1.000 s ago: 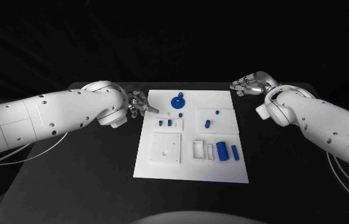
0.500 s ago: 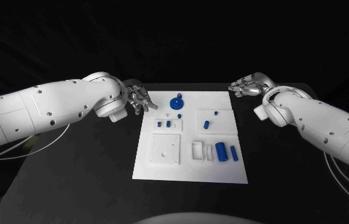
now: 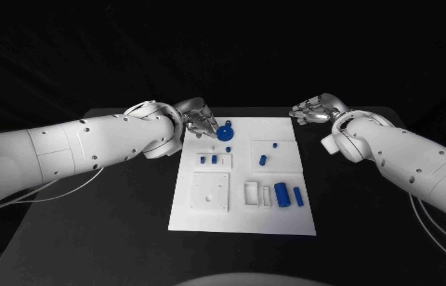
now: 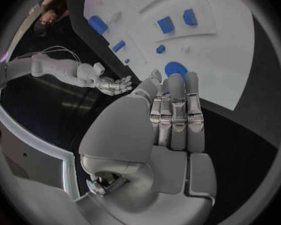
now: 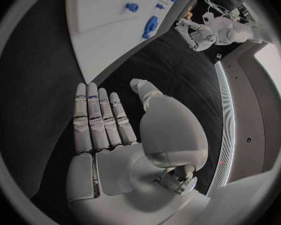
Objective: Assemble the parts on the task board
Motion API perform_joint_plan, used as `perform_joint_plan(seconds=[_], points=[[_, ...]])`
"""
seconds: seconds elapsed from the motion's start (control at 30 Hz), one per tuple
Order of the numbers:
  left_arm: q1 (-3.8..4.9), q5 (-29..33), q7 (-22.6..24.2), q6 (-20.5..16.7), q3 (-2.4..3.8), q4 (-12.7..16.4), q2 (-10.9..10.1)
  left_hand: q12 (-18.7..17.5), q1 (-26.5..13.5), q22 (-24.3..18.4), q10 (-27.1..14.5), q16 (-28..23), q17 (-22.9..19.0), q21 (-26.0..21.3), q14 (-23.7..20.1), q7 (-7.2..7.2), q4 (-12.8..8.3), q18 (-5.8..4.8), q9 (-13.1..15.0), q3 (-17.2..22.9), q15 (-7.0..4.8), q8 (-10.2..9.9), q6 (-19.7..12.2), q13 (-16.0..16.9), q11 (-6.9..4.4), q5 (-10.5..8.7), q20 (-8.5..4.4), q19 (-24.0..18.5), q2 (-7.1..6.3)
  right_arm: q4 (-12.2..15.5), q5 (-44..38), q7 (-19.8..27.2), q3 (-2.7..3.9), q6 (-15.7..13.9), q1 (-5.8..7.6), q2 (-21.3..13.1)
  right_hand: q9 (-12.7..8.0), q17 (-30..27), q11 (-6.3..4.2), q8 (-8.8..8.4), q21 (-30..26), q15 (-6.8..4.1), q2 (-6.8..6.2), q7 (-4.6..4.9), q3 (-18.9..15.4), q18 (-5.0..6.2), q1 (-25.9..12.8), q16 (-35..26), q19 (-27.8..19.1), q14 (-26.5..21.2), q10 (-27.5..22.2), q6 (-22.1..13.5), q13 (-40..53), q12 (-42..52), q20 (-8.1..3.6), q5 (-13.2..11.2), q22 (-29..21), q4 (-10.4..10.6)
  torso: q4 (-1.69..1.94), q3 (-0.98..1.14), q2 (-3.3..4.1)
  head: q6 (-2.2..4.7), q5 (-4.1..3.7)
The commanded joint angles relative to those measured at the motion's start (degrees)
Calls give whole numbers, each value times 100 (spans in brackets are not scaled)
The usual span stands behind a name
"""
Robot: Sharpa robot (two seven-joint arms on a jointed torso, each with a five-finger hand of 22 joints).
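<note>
The white task board (image 3: pixel 279 218) lies in the middle of the black table. A round blue disc part (image 3: pixel 226 132) sits near its far edge. My left hand (image 3: pixel 200 123) hovers over the board's far left corner, just left of the disc, holding nothing. In the left wrist view its straight fingers (image 4: pixel 177 114) reach toward the disc (image 4: pixel 175 68). My right hand (image 3: pixel 314 110) hangs off the board's far right corner, flat and empty, with its fingers (image 5: pixel 98 120) straight in the right wrist view. Small blue pegs (image 3: pixel 208 160) and two blue cylinders (image 3: pixel 281 194) stand farther down the board.
A white square block (image 3: pixel 211 191) and a white slotted piece (image 3: pixel 252 192) lie on the near half of the board. Two more blue parts (image 3: pixel 264 159) sit on a raised white panel at the right. Bare black table surrounds the board.
My left hand has swung right and toward the far edge, from beside the board's left edge to right next to the blue disc. The right hand has barely moved.
</note>
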Motion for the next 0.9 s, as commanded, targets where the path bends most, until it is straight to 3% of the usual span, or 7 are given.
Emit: perform_joint_plan(seconds=[0.03,0.27,0.4,0.67,0.8,0.9], points=[[-56,-770,1101,-363,-9,-92,117,-38,16,56,-131,-22,15,34,50,-1,-56,129,-5,-17,26,-27,41,-10,39,-23,57,9,50,31,2,83,1,-14,-2,16,-7,-9,-2,-16,-3,-6,-12,44,29,-40,-19,-8,-11,-25,-15,8,-8,-17,-9,-28,-7,-1,-14,-8,8,10,-18],[-183,-1240,1302,-270,-24,-378,373,-48,-68,414,-569,266,200,316,321,20,-185,263,-21,9,68,-33,-149,-14,164,-13,95,263,19,92,3,111,2,-50,-2,33,-6,-10,-2,-15,-3,-6,-13,43,40,-37,-27,-10,-11,-26,-17,5,-8,-23,-7,-15,-7,-19,-21,-2,11,15,-34],[-227,-1412,1387,-70,-24,-465,452,-52,-220,463,-1052,288,204,355,471,19,-121,360,-47,-89,122,-41,-382,-16,281,-25,161,368,-97,102,9,117,2,-69,-2,33,-6,-10,-2,-15,-3,-6,-13,43,40,-37,-27,-10,-11,-26,-17,5,-8,-23,-7,-15,-7,-19,-3,2,12,10,-48],[-304,-1875,1447,222,-23,-596,589,-57,-96,554,-1064,290,249,390,643,26,-124,386,-47,-116,71,-38,-407,-19,258,9,138,483,-74,118,15,123,3,-93,-2,52,-7,-10,4,-16,-4,-2,-15,49,45,-35,-46,-14,-14,-26,-19,-7,-8,-29,-4,-8,-7,-40,-10,-1,6,-4,-46],[-330,-1959,1426,327,-23,-698,649,-54,-134,599,-1050,285,264,394,632,-35,-146,387,-58,-99,73,-43,-600,-17,255,17,140,467,-124,121,16,122,3,-92,-2,56,-7,-10,4,-16,-4,-2,-15,49,45,-35,-46,-14,-14,-26,-19,-7,-8,-29,-4,-8,-7,-40,-4,2,4,-15,-51],[-347,-1997,1401,450,-22,-797,702,-53,-166,603,-1075,276,266,386,625,22,-132,385,-47,-127,79,-33,-554,-16,260,9,149,459,-160,127,16,124,3,-96,-1,59,-7,-10,4,-16,-4,-2,-15,49,45,-35,-46,-14,-14,-26,-19,-7,-8,-29,-4,-8,-7,-40,-13,6,7,-22,-61]])
